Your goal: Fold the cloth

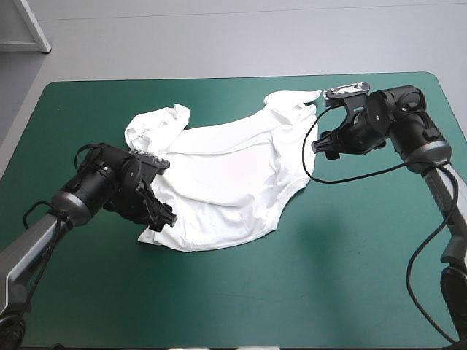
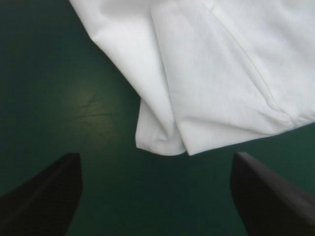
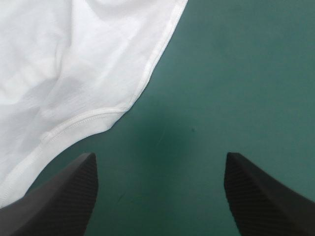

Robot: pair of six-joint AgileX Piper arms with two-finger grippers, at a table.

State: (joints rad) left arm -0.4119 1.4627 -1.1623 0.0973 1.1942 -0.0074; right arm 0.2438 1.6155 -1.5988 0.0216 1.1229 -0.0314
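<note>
The white T-shirt [image 1: 219, 168] lies loosely spread and wrinkled across the middle of the table, one sleeve bunched at the far left. My left gripper [image 1: 162, 217] hovers open at its near left corner. In the left wrist view that folded corner [image 2: 167, 140] lies just ahead of the left gripper [image 2: 156, 164], with nothing between the fingers. My right gripper [image 1: 325, 146] stands open at the shirt's right edge. In the right wrist view a stitched hem [image 3: 98, 115] curves beside one finger, and the right gripper [image 3: 160, 160] is over bare cover.
The teal-green cover [image 1: 306, 292] runs from the T-shirt to the table's near edge and on to the right edge. A narrower strip of cover lies beyond the shirt, toward the far edge [image 1: 219, 79].
</note>
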